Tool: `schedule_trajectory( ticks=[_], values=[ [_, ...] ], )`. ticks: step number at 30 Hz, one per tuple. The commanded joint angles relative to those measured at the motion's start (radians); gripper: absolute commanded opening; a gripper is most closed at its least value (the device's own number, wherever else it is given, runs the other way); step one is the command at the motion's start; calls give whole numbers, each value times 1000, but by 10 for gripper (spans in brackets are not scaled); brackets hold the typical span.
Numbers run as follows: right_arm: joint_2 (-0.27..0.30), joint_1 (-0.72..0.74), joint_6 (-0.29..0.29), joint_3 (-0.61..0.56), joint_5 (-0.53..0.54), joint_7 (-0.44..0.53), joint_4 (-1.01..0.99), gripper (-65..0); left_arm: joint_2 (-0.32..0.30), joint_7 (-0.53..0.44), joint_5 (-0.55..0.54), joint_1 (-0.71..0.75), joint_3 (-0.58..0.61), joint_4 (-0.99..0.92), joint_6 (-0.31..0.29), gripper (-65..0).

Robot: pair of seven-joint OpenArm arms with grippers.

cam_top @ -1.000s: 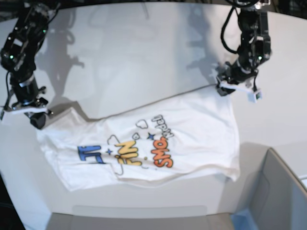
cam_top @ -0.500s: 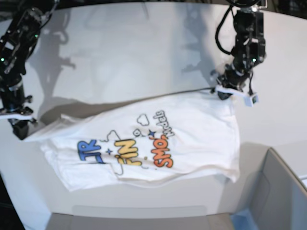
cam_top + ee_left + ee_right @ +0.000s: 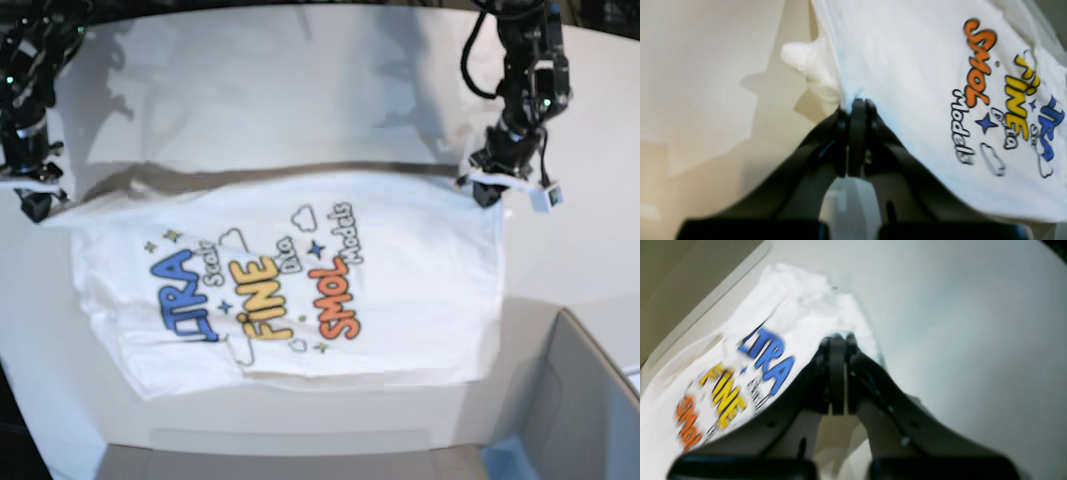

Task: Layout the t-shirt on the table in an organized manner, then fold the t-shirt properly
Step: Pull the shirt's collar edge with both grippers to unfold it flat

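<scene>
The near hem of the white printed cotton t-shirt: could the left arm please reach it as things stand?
Probably not yet. The left end effector is shut on the far edge of the white printed cotton t-shirt, stretching it with the right end effector; it would have to let go first.

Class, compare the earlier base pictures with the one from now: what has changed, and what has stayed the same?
Both grippers, left and right, moved apart and toward the far side, pulling the t-shirt taut so its top edge straightened and the print opened out. The left gripper closed on the cloth. The shirt's near edge stayed on the table.
</scene>
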Motion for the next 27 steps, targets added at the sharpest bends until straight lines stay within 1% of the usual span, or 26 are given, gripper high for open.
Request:
schedule_trajectory(
  ticks=[1,2,5,6,9,13,16,18,23,27],
  values=[
    [19,-2,6,28,10,39,18,-650,-8,-26,-1,14,-6,43,-10,-650],
    [19,-11,9,48,30,39,18,-650,-8,-26,-1,32,-9,57,-10,-650],
    [19,-34,51,88,109,38,18,-650,-8,-23,-1,57,-34,71,-10,-650],
    [19,-40,52,97,135,38,18,-650,-8,-21,-1,57,-40,68,-10,-650],
    [19,-54,52,105,167,38,18,-650,-8,-20,-1,60,-61,65,-10,-650],
    [5,-68,57,105,171,38,18,-650,-8,6,-1,115,-100,101,-10,-650],
    [5,-80,60,98,171,36,18,-650,-8,57,0,115,-126,55,-10,-650],
    [5,-79,61,88,171,33,18,-650,-8,80,-1,115,-143,68,-10,-650],
    [26,-36,63,13,165,-50,15,-650,-8,104,-1,93,-144,71,-10,-650],
    [26,4,63,-1,165,-70,15,-650,-8,106,-1,64,-144,71,-10,-650]
  ],
)
